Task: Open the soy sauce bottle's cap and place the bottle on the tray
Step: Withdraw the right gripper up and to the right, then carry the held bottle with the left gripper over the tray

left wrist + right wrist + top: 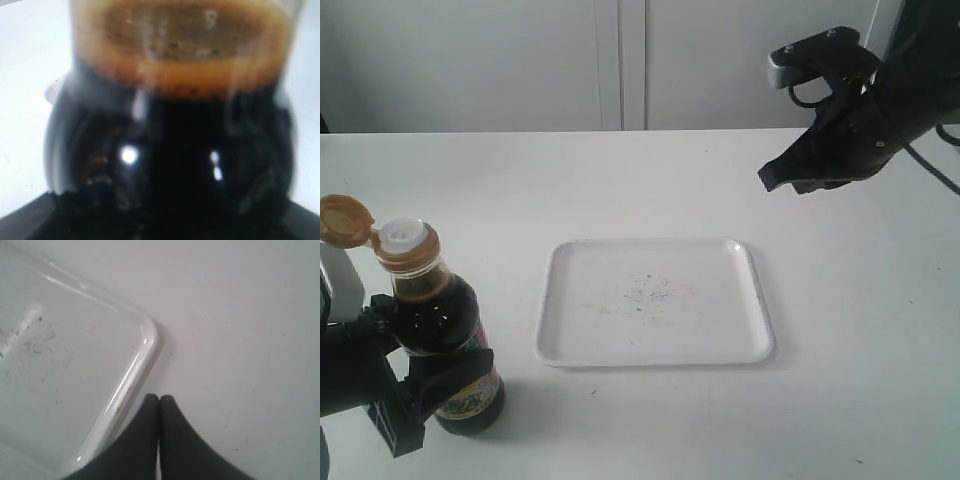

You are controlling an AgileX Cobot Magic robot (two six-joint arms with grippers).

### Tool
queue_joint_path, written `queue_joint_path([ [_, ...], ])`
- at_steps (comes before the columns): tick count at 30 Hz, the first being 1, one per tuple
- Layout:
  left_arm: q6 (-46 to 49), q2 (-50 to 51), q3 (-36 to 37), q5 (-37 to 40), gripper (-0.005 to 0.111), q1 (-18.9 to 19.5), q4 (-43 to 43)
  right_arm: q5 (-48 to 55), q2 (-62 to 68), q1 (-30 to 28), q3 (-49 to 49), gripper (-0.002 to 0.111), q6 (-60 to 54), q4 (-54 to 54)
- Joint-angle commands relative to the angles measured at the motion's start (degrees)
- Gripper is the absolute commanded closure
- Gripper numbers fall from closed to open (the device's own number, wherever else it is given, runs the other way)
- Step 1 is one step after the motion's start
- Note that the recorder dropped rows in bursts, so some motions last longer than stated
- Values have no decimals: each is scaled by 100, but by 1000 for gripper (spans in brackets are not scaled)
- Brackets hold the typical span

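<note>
The soy sauce bottle [440, 330] stands upright at the near left of the table, left of the tray [720, 345]. Its golden-brown cap [345, 220] is flipped back on its hinge, baring the white spout [402, 235]. My left gripper [425, 385] is shut on the bottle's lower body. In the left wrist view the dark bottle [170, 150] fills the frame and hides the fingers. My right gripper [775, 180] hangs shut and empty above the table past the tray's far right corner. In the right wrist view its tips [159, 399] meet beside the tray corner [147, 340].
The white table [860, 330] spreads around the tray. A pale wall with a vertical panel seam [620, 60] runs along the back. Dark scuffs [648, 292] mark the tray's middle.
</note>
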Motion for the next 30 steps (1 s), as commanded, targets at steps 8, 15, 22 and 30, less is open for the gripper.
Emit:
queue_joint_path([
  [8, -97, -912, 16, 26, 107, -17, -465, -2308, -717, -37, 1664, 108, -138, -77],
  [15, -328, -1133, 3, 26, 107, -17, -1320, -2783, -664, -37, 1957, 108, -387, -66],
  [22, -691, -1133, -377, 26, 107, -241, -1693, -2795, -664, -37, 1957, 108, -399, -77],
  [30, -519, -1122, -1188, 902, 107, -1507, -2611, -2819, -664, -37, 1989, 108, -397, -77],
])
